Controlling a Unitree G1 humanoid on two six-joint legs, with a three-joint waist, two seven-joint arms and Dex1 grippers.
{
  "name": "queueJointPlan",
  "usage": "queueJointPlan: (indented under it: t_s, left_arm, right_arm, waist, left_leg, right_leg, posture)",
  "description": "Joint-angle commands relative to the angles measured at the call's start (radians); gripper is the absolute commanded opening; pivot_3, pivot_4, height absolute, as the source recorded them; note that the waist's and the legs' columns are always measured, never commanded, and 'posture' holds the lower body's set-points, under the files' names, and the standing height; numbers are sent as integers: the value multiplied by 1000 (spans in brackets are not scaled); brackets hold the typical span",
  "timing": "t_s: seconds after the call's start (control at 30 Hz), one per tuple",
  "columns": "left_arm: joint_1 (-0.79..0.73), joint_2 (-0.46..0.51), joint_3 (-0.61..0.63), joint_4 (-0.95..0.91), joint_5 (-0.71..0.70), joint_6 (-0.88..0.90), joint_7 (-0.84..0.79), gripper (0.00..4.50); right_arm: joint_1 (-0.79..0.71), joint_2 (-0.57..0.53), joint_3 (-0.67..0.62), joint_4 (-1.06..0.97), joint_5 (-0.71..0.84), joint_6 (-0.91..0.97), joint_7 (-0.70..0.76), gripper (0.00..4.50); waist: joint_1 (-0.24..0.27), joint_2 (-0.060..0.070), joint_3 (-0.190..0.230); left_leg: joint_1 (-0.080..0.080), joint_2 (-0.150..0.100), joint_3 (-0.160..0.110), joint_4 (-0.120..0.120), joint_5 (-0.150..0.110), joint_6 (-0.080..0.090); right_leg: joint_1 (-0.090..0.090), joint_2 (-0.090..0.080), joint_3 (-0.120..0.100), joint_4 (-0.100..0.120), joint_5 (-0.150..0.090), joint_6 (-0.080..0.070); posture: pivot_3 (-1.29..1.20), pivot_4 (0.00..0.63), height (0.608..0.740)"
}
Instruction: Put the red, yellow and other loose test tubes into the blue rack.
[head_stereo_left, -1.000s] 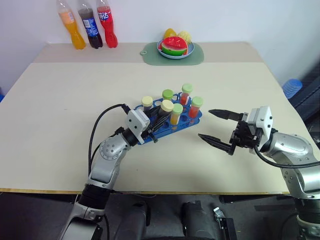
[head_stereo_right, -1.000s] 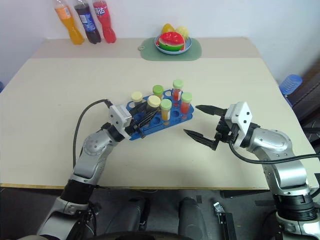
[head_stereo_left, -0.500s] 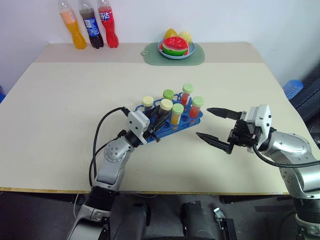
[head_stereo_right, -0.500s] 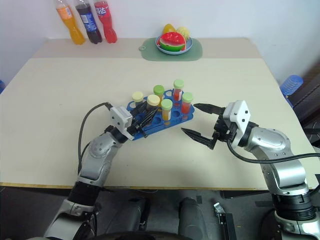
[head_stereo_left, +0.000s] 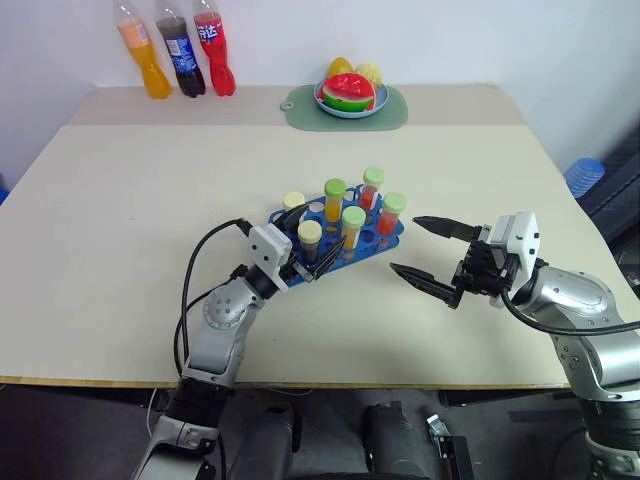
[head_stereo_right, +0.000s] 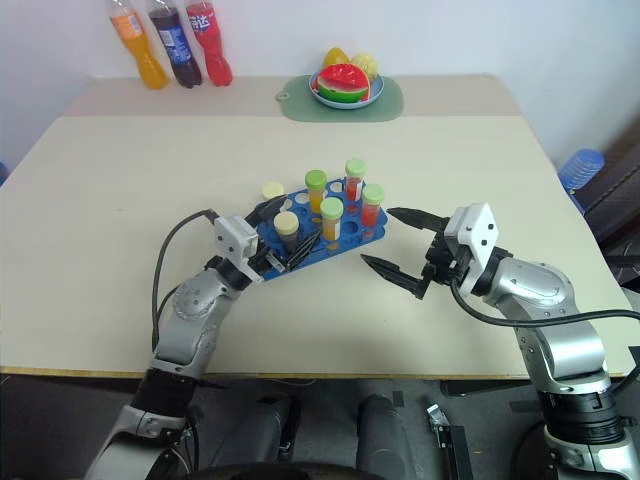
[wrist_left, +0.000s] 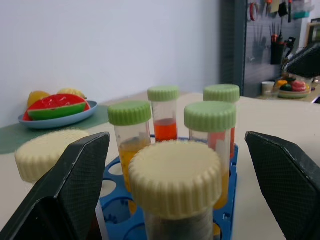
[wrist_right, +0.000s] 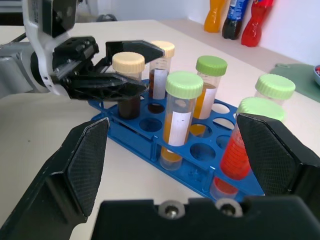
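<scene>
Left wrist view: cream-cap tube (wrist_left: 175, 187) stands in blue rack (head_stereo_left: 345, 240) between left tool's (head_stereo_left: 305, 262) spread fingers.

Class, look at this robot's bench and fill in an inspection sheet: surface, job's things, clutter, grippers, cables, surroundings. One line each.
Surface: beige table, no spills seen.
Job's things: blue rack mid-table holds six capped tubes, all upright; the dark brown tube with a cream cap stands at the near end. No loose tubes seen on the table.
Clutter: three soda bottles at the far left edge; a fruit plate on a green mat at the far middle.
Grippers: left gripper open around the dark brown tube; right gripper open, beside the rack's right end, holding nothing.
Cables: a black cable loops off the left wrist.
Surroundings: white wall behind; a blue object off the right edge.
</scene>
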Motion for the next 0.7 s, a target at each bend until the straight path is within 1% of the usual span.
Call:
queueJointPlan:
  t_s: [0.03,0.17,0.2,0.33,0.4,0.5,0.6,0.7]
  left_arm:
    - [34,47,37,-122,-64,51,-29,4473]
    - [102,132,109,-285,-156,219,-6,4473]
    - [126,147,136,-310,-204,247,-14,4473]
    - [268,270,264,-372,-303,316,-87,4473]
    - [333,330,324,-392,-352,343,-130,4473]
    - [402,383,385,-414,-399,375,-165,4473]
    - [483,435,435,-435,-422,400,-208,4473]
    - [550,479,492,-411,-434,394,-276,4473]
  right_arm:
    - [30,8,-15,-31,5,-17,-2,4500]
    - [92,6,-35,-16,-7,-38,-1,4500]
    - [106,9,-41,-10,-10,-46,-4,4500]
    - [154,15,-64,13,-19,-71,-12,4500]
    - [177,11,-78,15,-17,-79,-8,4500]
    - [215,2,-102,26,-14,-99,11,4500]
    - [258,-14,-127,32,-10,-125,49,4500]
    - [276,-23,-137,40,0,-148,92,4500]
  waist:
    - [0,0,0]
    - [-2,0,0]
    - [-2,0,0]
    - [-5,1,0]
    - [-5,1,0]
    - [0,1,0]
    - [0,1,0]
    - [-3,1,0]
  left_leg:
    - [0,0,0,0,0,0]
    - [0,1,0,-1,0,0]
    - [0,1,0,-1,0,0]
    - [1,1,0,0,0,0]
    - [1,1,0,-1,0,0]
    - [1,2,0,-1,0,0]
    - [1,2,0,-1,-1,1]
    - [1,2,0,-1,-1,1]
  right_leg:
    - [0,0,0,0,0,0]
    - [0,0,0,1,0,0]
    - [-1,0,0,1,0,0]
    - [-1,0,0,2,0,0]
    - [-1,0,1,2,0,0]
    - [-1,0,1,2,-1,-1]
    - [1,-1,0,1,-1,-1]
    - [1,-1,0,1,-1,-1]
  posture:
    - [0,150,740]
    - [0,150,740]
    - [0,150,740]
    - [0,150,740]
    - [0,150,740]
    - [0,150,740]
    - [0,150,740]
    - [0,150,740]
